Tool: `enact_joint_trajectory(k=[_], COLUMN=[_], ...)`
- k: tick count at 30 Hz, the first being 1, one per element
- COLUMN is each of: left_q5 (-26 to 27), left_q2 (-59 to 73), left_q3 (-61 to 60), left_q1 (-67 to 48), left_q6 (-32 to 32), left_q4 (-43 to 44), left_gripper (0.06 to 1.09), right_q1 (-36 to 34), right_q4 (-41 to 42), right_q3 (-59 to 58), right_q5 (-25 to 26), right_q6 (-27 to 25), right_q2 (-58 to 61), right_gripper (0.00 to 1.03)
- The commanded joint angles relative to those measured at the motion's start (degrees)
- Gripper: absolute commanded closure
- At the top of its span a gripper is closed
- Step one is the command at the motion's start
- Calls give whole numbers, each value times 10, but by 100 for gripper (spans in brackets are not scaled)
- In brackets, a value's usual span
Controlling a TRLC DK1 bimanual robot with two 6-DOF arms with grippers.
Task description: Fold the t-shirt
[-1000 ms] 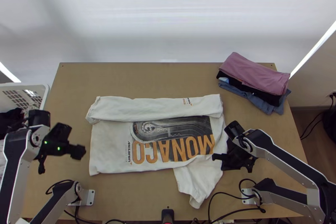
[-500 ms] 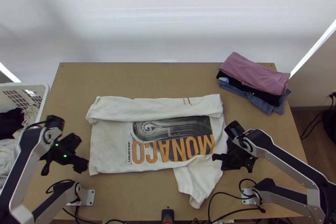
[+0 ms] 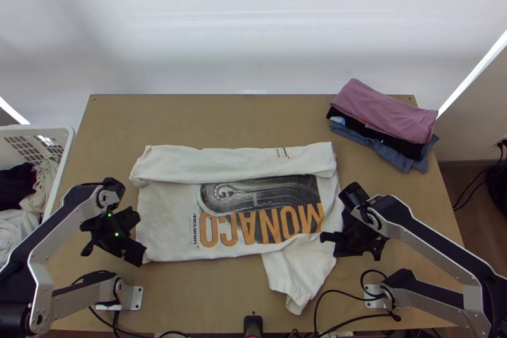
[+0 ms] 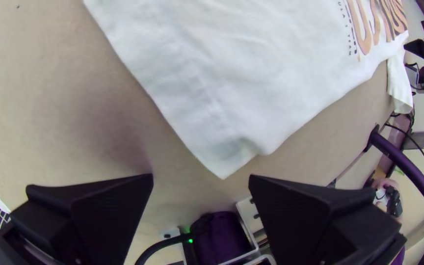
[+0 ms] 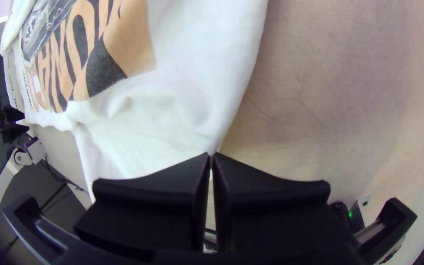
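Note:
Near the white t-shirt's lower left corner is my left gripper (image 3: 141, 241). At its lower right edge is my right gripper (image 3: 329, 236). The t-shirt (image 3: 168, 214) lies mostly flat, its far part folded over in a long band, with a sleeve (image 3: 295, 271) sticking out toward the near edge. In the left wrist view, the left gripper (image 4: 201, 179) is open, and the shirt's corner (image 4: 226, 159) lies just beyond the gap. In the right wrist view, the right gripper (image 5: 211, 154) is shut on the edge of the shirt (image 5: 172, 118).
A stack of folded clothes (image 3: 386, 113) sits at the table's far right corner. On the left stands a white basket (image 3: 66, 148) with clothes inside. Cables (image 3: 355, 318) run along the near edge, and bare table (image 3: 222, 119) lies beyond the shirt.
My left gripper has moved right and slightly toward the near edge, to the shirt's lower left corner. The right gripper and the shirt have stayed put.

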Motion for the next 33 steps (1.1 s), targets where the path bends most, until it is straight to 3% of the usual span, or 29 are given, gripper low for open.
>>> enact_joint_trajectory(k=[1, 6, 13, 17, 22, 28, 33], left_q5=[1, 0, 13, 33, 35, 35, 34], left_q2=[21, 31, 30, 25, 12, 1, 0], left_q3=[-13, -13, -9, -6, 4, 84, 121], left_q1=[-22, -53, -77, -81, -69, 38, 113], left_q6=[-16, -22, -19, -16, -9, 56, 118], left_q4=[4, 12, 17, 22, 11, -43, -77], left_gripper=[16, 25, 67, 105, 104, 104, 104], right_q1=[-1, -1, -2, -3, -4, -5, -38], right_q4=[-1, -1, 0, 0, -1, 0, 0], right_q3=[-12, -12, -13, -13, -12, -5, -5], right_q5=[-3, -3, -3, -3, -3, -2, 1], right_q6=[-6, -6, -6, -8, -11, -20, -59], right_q2=[-3, -4, -6, -7, -11, -37, -45], right_gripper=[99, 99, 99, 99, 99, 99, 99])
